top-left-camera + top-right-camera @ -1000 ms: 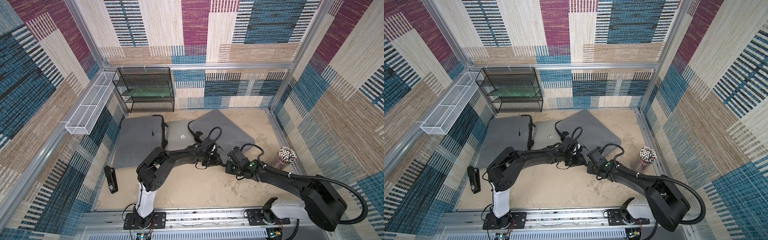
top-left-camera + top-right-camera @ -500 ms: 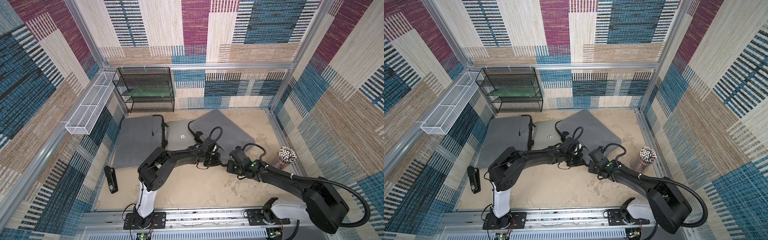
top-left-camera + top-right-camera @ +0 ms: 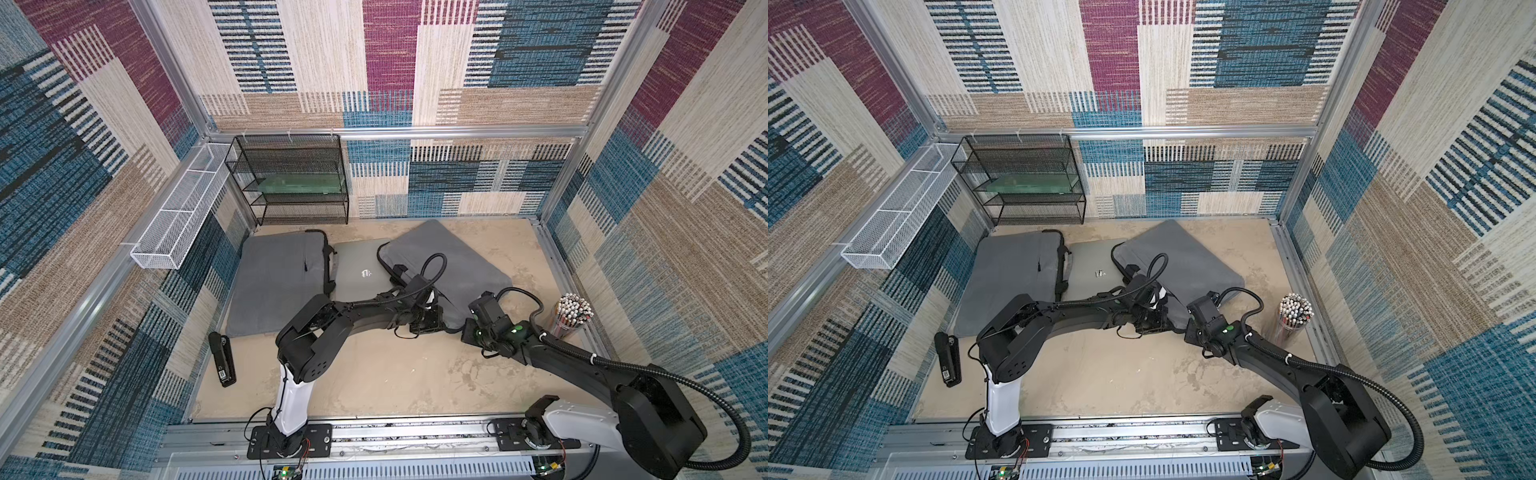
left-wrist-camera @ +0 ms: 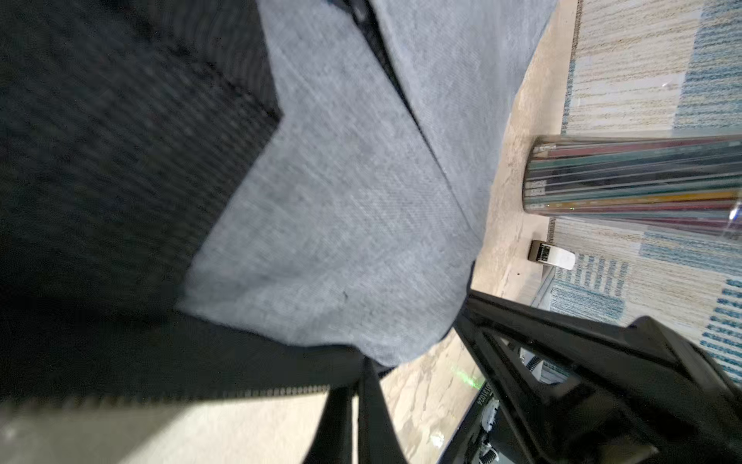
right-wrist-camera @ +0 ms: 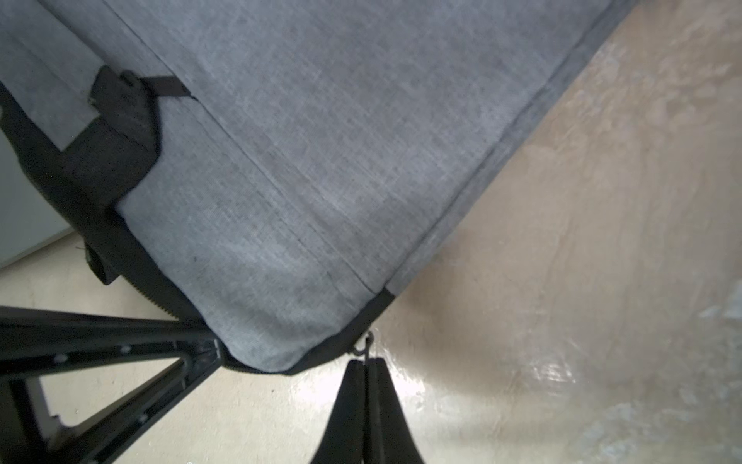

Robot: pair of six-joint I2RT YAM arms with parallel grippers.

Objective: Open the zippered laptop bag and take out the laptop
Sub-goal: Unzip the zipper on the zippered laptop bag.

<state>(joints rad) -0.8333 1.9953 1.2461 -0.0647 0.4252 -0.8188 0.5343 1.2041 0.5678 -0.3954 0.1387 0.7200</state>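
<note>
Holding positions were logged at the near corner of the laptop bag (image 3: 453, 266), which lay flat and skewed on the table (image 3: 395, 374), right of centre.

1. Right gripper (image 5: 364, 367): jaws pressed together on the small metal zipper pull (image 5: 363, 346), at the bag's rounded corner.
2. Left gripper (image 4: 363, 373): jaws closed, pinching the bag's dark edge just beside that same corner. The two grippers sat near each other, one on either side of it.
3. Zipper teeth (image 5: 160, 305): these were exposed along the edge running from the corner toward the left gripper. The left wrist view showed a dark woven surface (image 4: 120, 160) beside the gray cloth, possibly lining. That stretch looked parted. How much of the zip stood open could not be told.
4. Laptop (image 3: 361, 270): gray, logo up, lying flat between the laptop bag and a second gray bag (image 3: 278, 286). Its right edge was covered by the laptop bag. Whether it sat in the bag's mouth or merely beneath it could not be told.

Progress, as judged: the opening step was in hand, with pull and edge both gripped. Left to do were running the zip round the corner, as far as it was closed, and drawing the laptop clear of the cloth.

Also present were a jar of pencils (image 3: 571, 311) near the right wall and a black mesh rack (image 3: 291, 183) at the back.
</note>
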